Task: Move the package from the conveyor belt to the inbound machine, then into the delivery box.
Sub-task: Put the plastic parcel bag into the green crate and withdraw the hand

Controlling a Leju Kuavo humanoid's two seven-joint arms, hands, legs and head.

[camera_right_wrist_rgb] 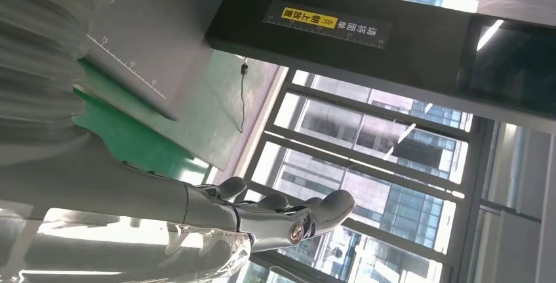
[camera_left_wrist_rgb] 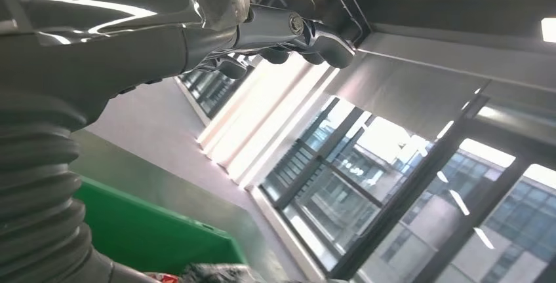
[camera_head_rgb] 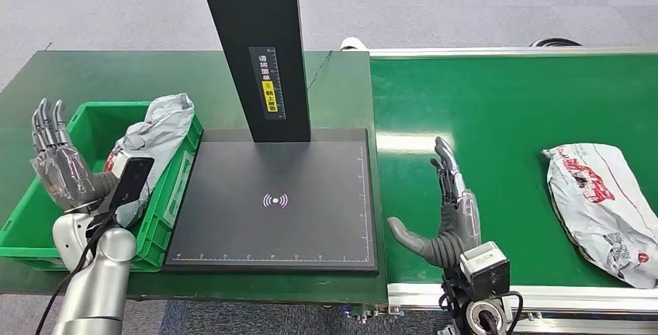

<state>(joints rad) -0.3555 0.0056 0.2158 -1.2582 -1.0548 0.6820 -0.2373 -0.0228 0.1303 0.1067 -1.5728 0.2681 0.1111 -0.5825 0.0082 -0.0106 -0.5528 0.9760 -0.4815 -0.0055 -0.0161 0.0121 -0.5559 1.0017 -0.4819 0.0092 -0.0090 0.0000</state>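
Observation:
A grey plastic-wrapped package (camera_head_rgb: 601, 205) with red print lies on the green conveyor belt (camera_head_rgb: 504, 110) at the far right. Another grey package (camera_head_rgb: 155, 135) sits in the green delivery box (camera_head_rgb: 93, 122) on the left. Between them lies the black inbound machine pad (camera_head_rgb: 271, 195) with its dark upright column (camera_head_rgb: 256, 40). My right hand (camera_head_rgb: 446, 215) hovers open over the belt, left of the package and apart from it, fingers straight. My left hand (camera_head_rgb: 56, 166) is raised open above the box's near left side, holding nothing. The wrist views show the extended left fingers (camera_left_wrist_rgb: 288, 37) and right fingers (camera_right_wrist_rgb: 282, 214).
The box and pad stand on a dark green table (camera_head_rgb: 155, 79). The belt's metal rail (camera_head_rgb: 543, 296) runs along the near edge. Grey floor lies beyond the table. A thin cable (camera_head_rgb: 318, 71) runs behind the column.

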